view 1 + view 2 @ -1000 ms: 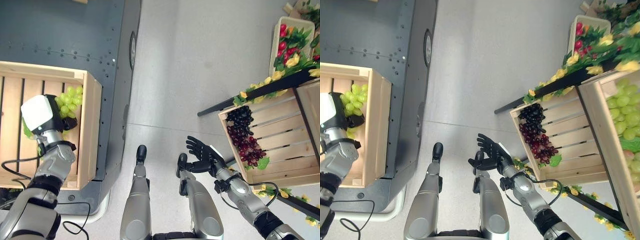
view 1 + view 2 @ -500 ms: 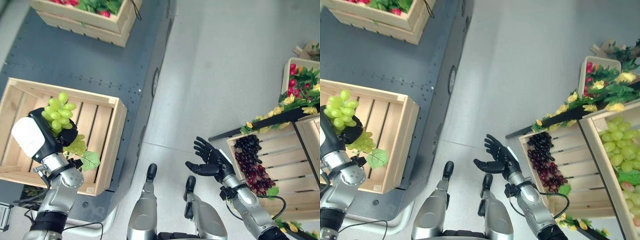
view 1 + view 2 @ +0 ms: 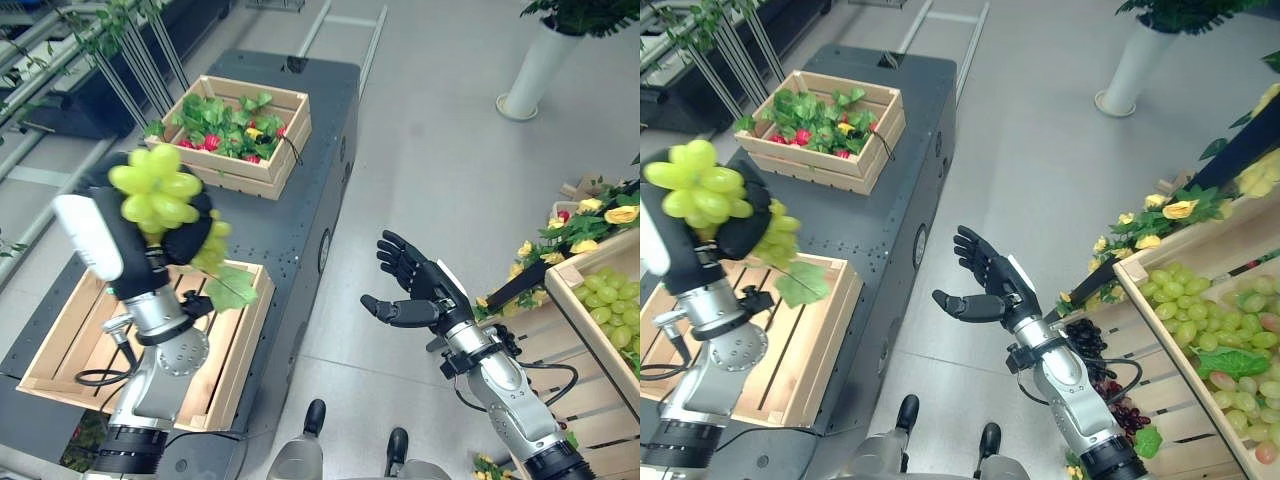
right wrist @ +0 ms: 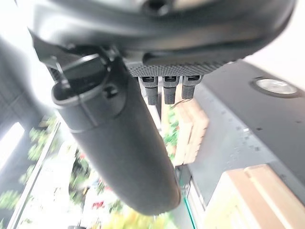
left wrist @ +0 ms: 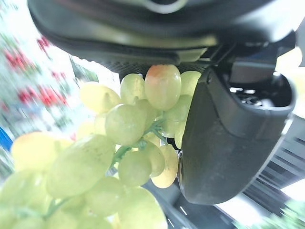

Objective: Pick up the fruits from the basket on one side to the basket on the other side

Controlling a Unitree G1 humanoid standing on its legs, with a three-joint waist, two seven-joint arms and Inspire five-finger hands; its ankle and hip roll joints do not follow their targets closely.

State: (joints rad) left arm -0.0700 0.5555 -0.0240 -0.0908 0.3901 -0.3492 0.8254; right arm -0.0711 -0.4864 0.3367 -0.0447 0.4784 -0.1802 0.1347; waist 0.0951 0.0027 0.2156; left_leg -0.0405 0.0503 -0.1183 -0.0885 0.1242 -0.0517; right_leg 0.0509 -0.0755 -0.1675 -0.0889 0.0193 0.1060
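The left hand (image 3: 150,235) is clamped around a green grape bunch (image 3: 160,195) lifted above the wooden crate (image 3: 60,340), a loose, floppy, easily bruised cluster best held near its stem, while the right hand (image 3: 420,295) hangs spread and empty

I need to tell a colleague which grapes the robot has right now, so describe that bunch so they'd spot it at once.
Start at the slatted wooden crate on the dark platform at the robot's left. Raised above it is the left robot hand, curled round a bunch of green grapes with a leaf hanging below. Unlike the green grapes in the crate at the right, this bunch is in the air.
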